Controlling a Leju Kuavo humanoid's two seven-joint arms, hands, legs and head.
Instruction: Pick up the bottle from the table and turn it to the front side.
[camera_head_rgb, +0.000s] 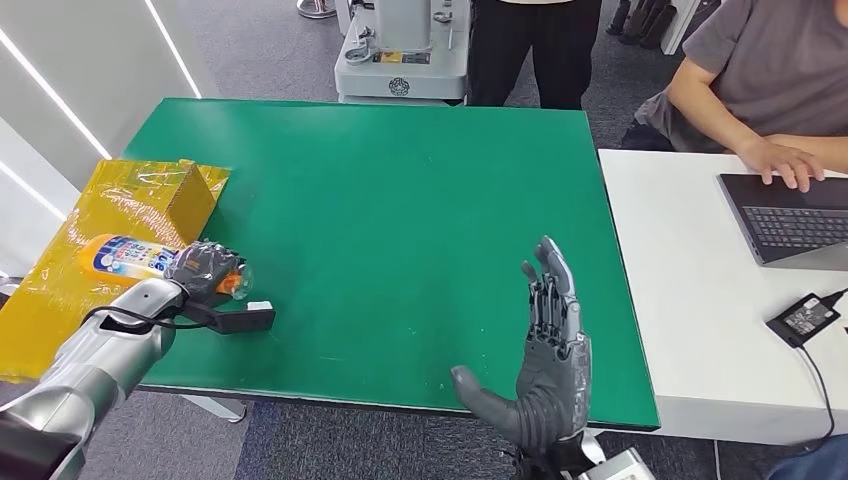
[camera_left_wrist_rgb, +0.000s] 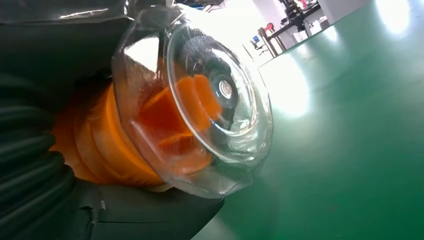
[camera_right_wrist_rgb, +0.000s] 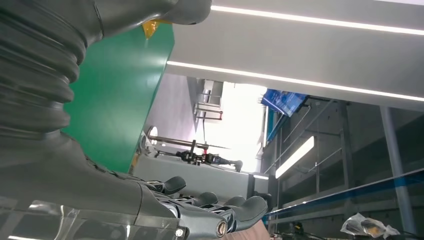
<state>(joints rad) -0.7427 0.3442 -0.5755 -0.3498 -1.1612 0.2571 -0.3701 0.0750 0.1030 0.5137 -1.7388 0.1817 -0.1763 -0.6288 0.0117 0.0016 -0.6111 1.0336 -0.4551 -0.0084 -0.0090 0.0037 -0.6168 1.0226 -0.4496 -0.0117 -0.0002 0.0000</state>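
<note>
A yellow bottle (camera_head_rgb: 125, 258) with a blue-and-white label lies on its side at the green table's left edge, its clear cap (camera_head_rgb: 236, 281) pointing toward the table's middle. My left hand (camera_head_rgb: 203, 267) grips it around the neck. In the left wrist view the clear domed cap (camera_left_wrist_rgb: 200, 100) over an orange nozzle fills the picture, with dark fingers (camera_left_wrist_rgb: 30, 150) wrapped beside it. My right hand (camera_head_rgb: 545, 360) is held upright over the table's near edge, fingers straight and apart, holding nothing. The right wrist view shows its fingers (camera_right_wrist_rgb: 210, 210) extended.
A yellow wrapped cardboard box (camera_head_rgb: 190, 195) lies on yellow sheeting (camera_head_rgb: 60, 280) beside the bottle at the left. A person sits at a white table (camera_head_rgb: 700, 320) on the right with a laptop (camera_head_rgb: 790, 215) and a power adapter (camera_head_rgb: 805, 315). Another person stands behind the green table (camera_head_rgb: 400, 220).
</note>
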